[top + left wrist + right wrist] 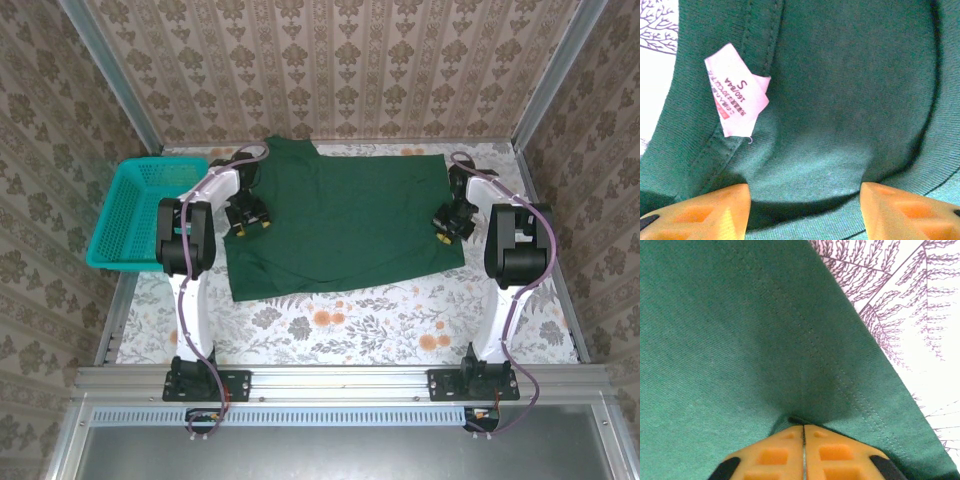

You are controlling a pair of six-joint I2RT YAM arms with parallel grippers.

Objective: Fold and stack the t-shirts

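— One dark green t-shirt [340,220] lies spread flat on the bench [340,325], between our two arms, with its neck end by the left arm. Which step do we have here, in your opinion?

— We think it is the beginning of the first fold. Our right claw [803,430] is closed on the cloth just beside the stitched hem [840,375]. The fabric makes small wrinkles that run into the fingertips, so we judge that it holds the t-shirt.

— And our left claw [802,197]?

— It stands about half open over the collar [685,120], near the white size label [737,90]. Cloth is under the fingers, but nothing is pinched between them.

— So what does the next move ask from us?

— In our judgement, the left claw should go down and close on the collar or the cloth next to it, so that both ends are held. After that, both arms should lift together at the same height and carry one side over the other. If only the right side pulls, the soft cloth may drag on the bench and wrinkle.

— And the stacking?

— That comes later, we think, because the shirt is fully unfolded now. The teal basket [135,210] stands at the left edge of the bench, apart from the shirt.
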